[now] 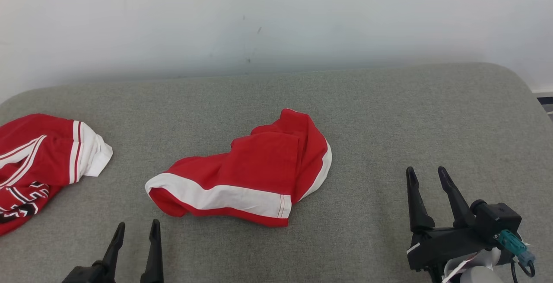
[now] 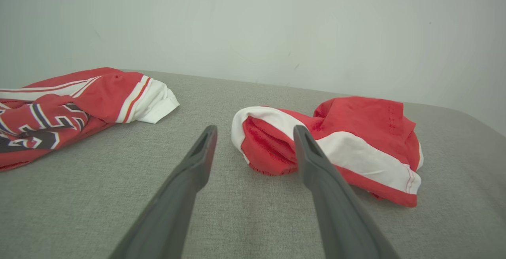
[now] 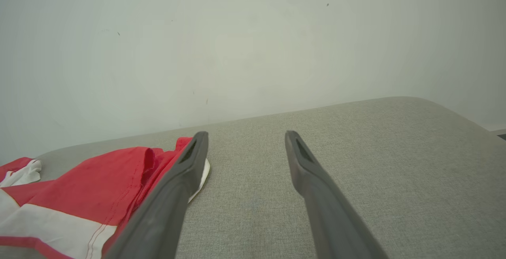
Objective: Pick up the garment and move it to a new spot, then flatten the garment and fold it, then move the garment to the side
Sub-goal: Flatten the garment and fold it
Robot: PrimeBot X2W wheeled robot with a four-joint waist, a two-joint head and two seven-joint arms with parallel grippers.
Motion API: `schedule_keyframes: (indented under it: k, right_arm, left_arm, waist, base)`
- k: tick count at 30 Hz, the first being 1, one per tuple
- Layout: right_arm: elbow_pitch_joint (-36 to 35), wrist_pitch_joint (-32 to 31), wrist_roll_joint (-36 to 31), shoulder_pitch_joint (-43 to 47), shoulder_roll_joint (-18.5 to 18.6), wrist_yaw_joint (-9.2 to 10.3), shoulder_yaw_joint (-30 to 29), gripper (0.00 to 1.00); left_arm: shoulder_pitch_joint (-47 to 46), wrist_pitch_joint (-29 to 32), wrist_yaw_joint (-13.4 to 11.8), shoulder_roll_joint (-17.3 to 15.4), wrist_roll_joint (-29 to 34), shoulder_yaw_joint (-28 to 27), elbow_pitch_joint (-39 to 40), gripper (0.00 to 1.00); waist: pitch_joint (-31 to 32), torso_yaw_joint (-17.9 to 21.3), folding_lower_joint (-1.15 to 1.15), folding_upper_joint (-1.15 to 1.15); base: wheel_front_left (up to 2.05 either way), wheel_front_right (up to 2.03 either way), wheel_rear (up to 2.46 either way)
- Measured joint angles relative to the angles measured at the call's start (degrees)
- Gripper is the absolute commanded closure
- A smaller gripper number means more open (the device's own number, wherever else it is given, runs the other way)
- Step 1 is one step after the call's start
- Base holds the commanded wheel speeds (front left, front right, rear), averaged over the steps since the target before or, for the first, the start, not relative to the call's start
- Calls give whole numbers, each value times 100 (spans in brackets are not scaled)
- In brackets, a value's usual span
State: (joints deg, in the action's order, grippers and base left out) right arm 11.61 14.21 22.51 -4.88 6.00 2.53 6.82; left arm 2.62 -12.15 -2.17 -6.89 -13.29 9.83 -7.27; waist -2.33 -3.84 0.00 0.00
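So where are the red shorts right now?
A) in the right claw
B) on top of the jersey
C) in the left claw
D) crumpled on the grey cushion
D: the red shorts lie crumpled on the grey cushion, while the left gripper and the right gripper are both open and apart from them.

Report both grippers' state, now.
Left gripper: open, holding nothing, just short of the middle red garment.
Right gripper: open, holding nothing.
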Motion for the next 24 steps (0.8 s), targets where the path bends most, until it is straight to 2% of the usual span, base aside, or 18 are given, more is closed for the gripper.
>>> schedule_keyframes:
  k: [11,16,24]
  right_arm:
    - [-114,0,-89,-88,31,-40,78,0]
    - [-120,-7,-149,-298,33,-90,162,0]
    - [-102,-14,-196,-326,136,-108,171,0]
  left_arm:
    - [-957,516,372,-181,-47,170,-943,0]
    - [-1061,728,480,-336,-73,157,-1467,0]
    - [-1470,857,591,-292,-140,298,-1994,0]
  waist:
    - [-204,-51,0,0]
    - [-328,-2,0,0]
    - [-446,174,0,0]
  base:
    - [0,0,0]
    - [0,0,0]
    - [0,0,0]
